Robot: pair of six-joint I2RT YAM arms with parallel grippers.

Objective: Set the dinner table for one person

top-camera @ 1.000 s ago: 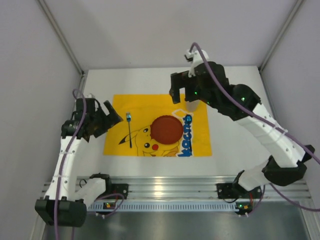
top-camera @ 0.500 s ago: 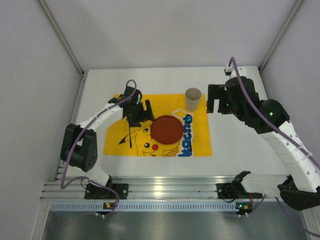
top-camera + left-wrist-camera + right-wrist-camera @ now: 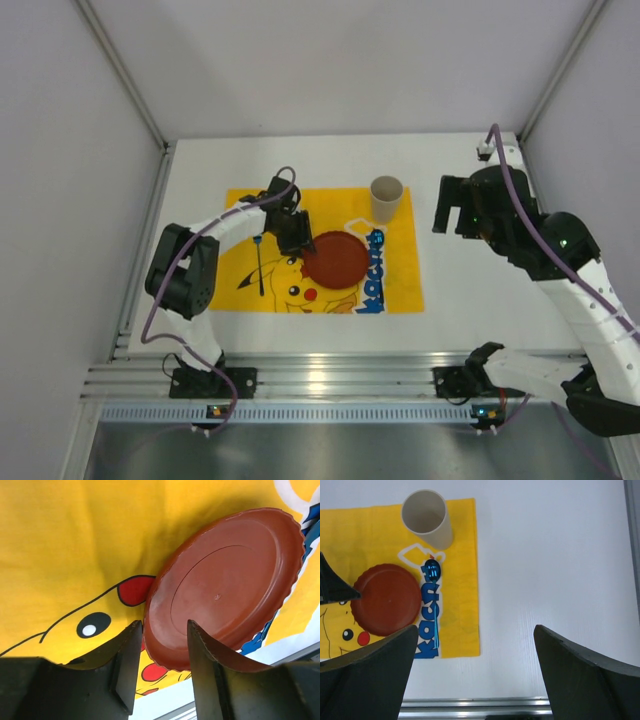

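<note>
A: So, status, left to right?
B: Counter (image 3: 470, 300) is the white top filling the cell floor, arm bases at its near edge. Yellow cloth (image 3: 228, 290) lies mid-counter, slightly left of centre.
A: What's on the cloth?
B: Leftmost, a thin utensil (image 3: 260, 268), blue head toward the far side, handle toward the near edge. Type unreadable. Just right of it, the left end effector (image 3: 164, 629), down low at the left rim of the plate (image 3: 338, 260).
A: Clamped?
B: Can't tell. Wrist view shows fingers (image 3: 127, 670) part-way apart with the scalloped rim filling the gap. One fingertip sits at the rim's edge, the other over the plate's face. Grip or no grip isn't readable.
A: Plate?
B: Red-brown, round, around the cloth's centre. Right of it a second utensil (image 3: 435, 612) lies over the blue lettering, blue head toward the cup (image 3: 386, 199). Cup is beige, upright, mouth up, at the cloth's far right corner.
A: Right side?
B: Right end effector (image 3: 456, 208) hangs over bare counter, right of the cup and apart from it. Fingers spread wide, only counter and cloth edge showing in the gap.
</note>
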